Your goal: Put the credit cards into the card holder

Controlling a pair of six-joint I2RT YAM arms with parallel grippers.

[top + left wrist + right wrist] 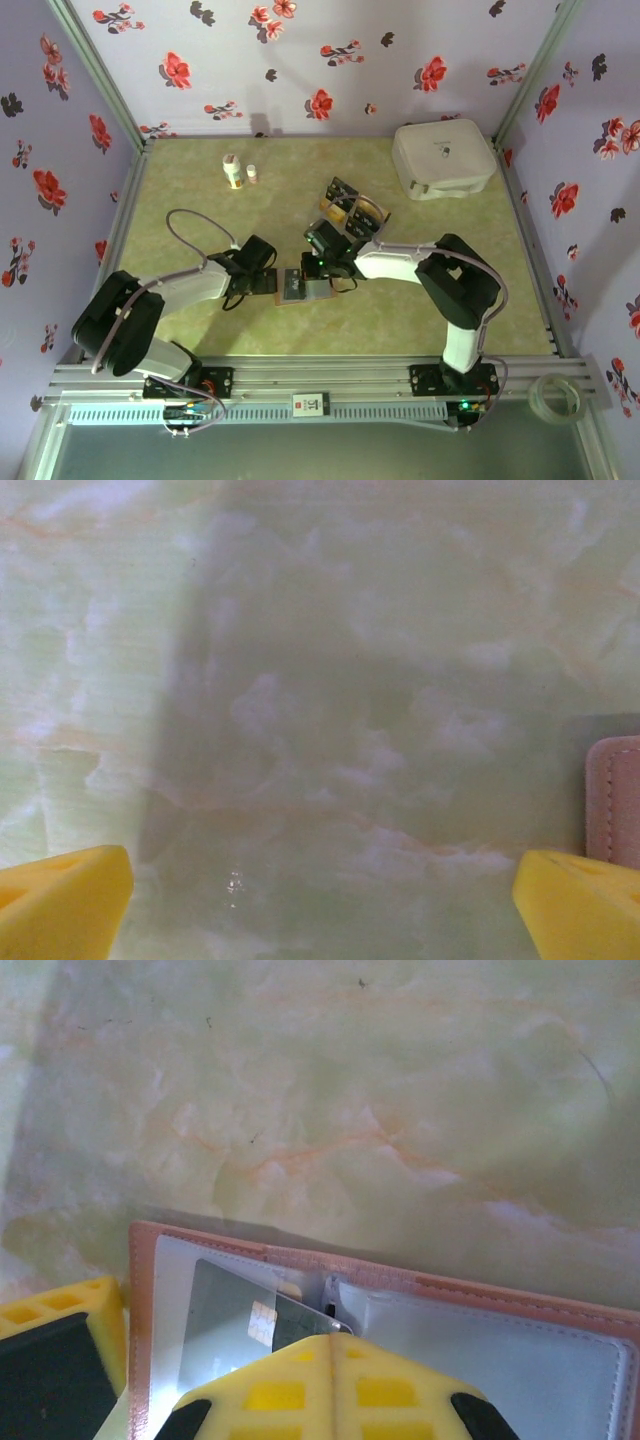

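R claw: your right gripper (pixel 333 1350) is clenched, tips met right at the card's edge. Can't tell if it pinches the card or only nudges it.
L claw: your left gripper (pixel 320 905) is released, jaws wide, low over bare table (pixel 300 680). The holder's edge is just beside its right finger.
Holder: the card holder (pixel 450 1290) lies open and flat, near-centre of the table, between the two claws.
Card in play: one card (pixel 235 1305) sits partway under the clear sleeve (pixel 520 1360) of one page.
Other cards: the rest of the credit cards (pixel 345 205) are in the clear tray (pixel 378 216), far-right of the holder and apart from it.
Card feel: prob. light, stiff, slick plastic, v. thin. Take it by a short edge w/ the fingertips only, so most of it is free to slide in.
Holder feel: prob. soft and light, likely to skid or fold when pushed. Pin its left edge w/ the L claw.
Sleeve: looks floppy w/ a tight mouth. Expect snags, so keep the card at a shallow angle.
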